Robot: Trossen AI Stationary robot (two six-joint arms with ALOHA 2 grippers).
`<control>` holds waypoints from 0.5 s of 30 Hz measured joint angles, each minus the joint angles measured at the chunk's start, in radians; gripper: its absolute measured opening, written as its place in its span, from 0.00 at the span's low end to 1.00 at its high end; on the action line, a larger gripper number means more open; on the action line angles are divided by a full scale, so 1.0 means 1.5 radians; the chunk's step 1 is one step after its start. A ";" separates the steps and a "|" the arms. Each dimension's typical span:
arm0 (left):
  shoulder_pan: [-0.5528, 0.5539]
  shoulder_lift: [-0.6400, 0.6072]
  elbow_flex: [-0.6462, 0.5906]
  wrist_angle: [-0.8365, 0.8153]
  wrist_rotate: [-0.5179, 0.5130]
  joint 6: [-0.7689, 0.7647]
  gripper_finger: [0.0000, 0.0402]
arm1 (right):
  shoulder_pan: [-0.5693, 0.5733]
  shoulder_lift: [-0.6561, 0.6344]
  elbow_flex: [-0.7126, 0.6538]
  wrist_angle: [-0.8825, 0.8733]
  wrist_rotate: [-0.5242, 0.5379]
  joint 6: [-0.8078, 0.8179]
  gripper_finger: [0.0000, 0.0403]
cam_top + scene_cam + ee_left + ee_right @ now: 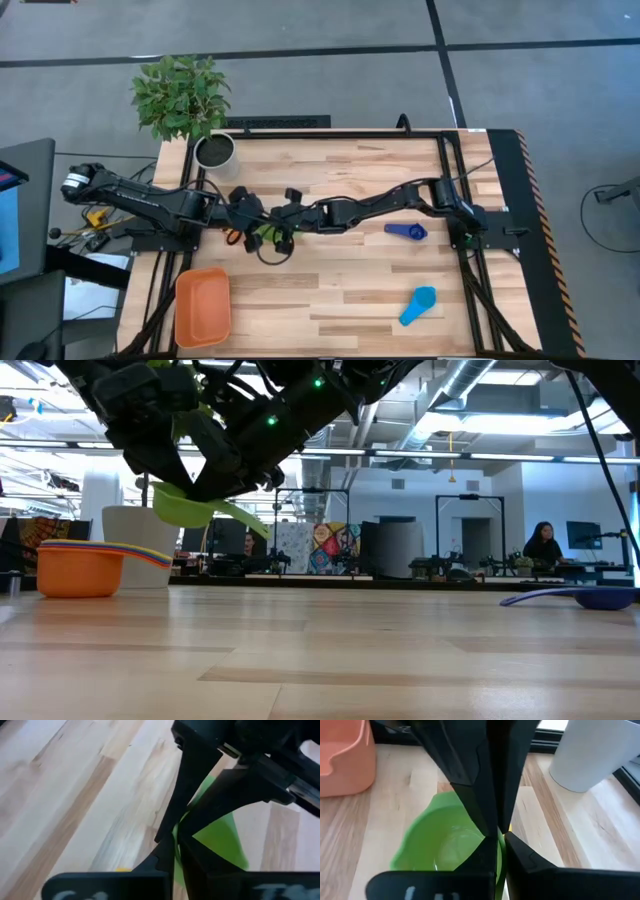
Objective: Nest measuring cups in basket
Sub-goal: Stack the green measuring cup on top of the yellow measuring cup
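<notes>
left jaws [258,222]: clamped on green cup [445,840] | right jaws [285,228]: clamped on green cup, lifted

Green cup [185,508] aloft between tools

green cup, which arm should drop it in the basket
Left, likely: left gripper and right gripper both pinch the green plastic cup, and the shallow orange plastic basket lies on the left arm's side.

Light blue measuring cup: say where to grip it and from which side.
Light blue cup: probably take the flat handle, which juts clear of the bowl toward the basket; come straight down, pinching across the handle.
</notes>
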 joint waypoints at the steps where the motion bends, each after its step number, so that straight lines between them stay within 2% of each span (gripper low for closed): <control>1: 0.001 0.000 0.000 -0.002 0.002 0.011 0.01 | 0.002 0.000 0.004 -0.005 0.000 -0.002 0.07; 8: 0.000 -0.001 0.001 -0.008 0.003 0.051 0.00 | 0.003 0.000 0.024 -0.033 0.000 0.009 0.07; 11: 0.000 0.000 0.003 -0.011 -0.017 0.050 0.00 | -0.003 0.000 0.027 -0.042 -0.003 0.035 0.07; 15: -0.002 -0.014 0.041 -0.080 -0.032 0.012 0.00 | -0.018 0.000 0.031 -0.025 -0.013 0.072 0.06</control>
